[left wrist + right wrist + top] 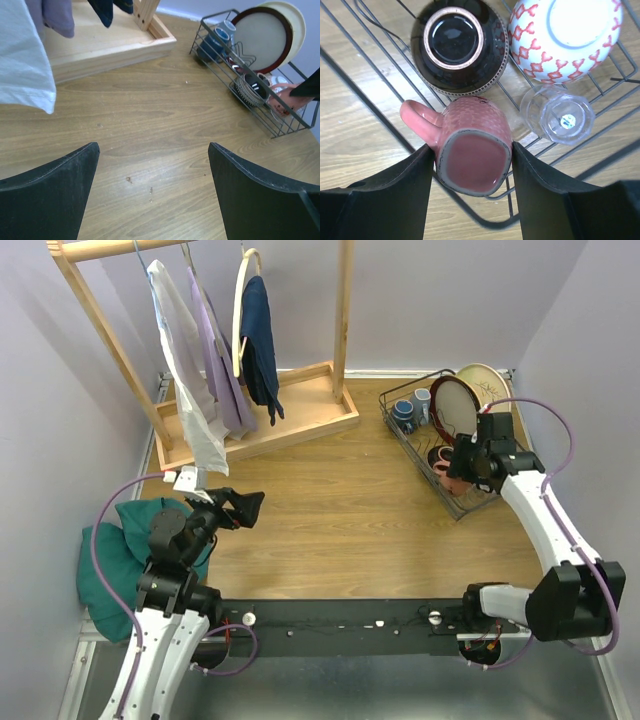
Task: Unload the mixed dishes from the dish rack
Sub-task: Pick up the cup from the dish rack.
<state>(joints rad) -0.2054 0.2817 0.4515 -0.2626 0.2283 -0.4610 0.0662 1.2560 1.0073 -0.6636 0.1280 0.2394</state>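
The dish rack [400, 435] stands at the back right of the table. In it two large plates stand upright, one cream with a dark red rim [458, 405], one plain cream [490, 380] behind it, with blue mugs [405, 412] at the far end. My right gripper [472, 149] is down in the rack's near end, shut on an upside-down pink mug [475, 150], one finger pressing each side. Beside it lie a dark bowl [457, 45], a red-patterned bowl [565, 35] and a clear glass [560, 115]. My left gripper [154, 147] hovers open over bare wood at the left.
A wooden clothes rack [215, 350] with hanging garments fills the back left. A teal cloth [115, 550] is heaped by the left arm's base. Purple walls close in on both sides. Rack wires [365, 85] run under and around the mug.
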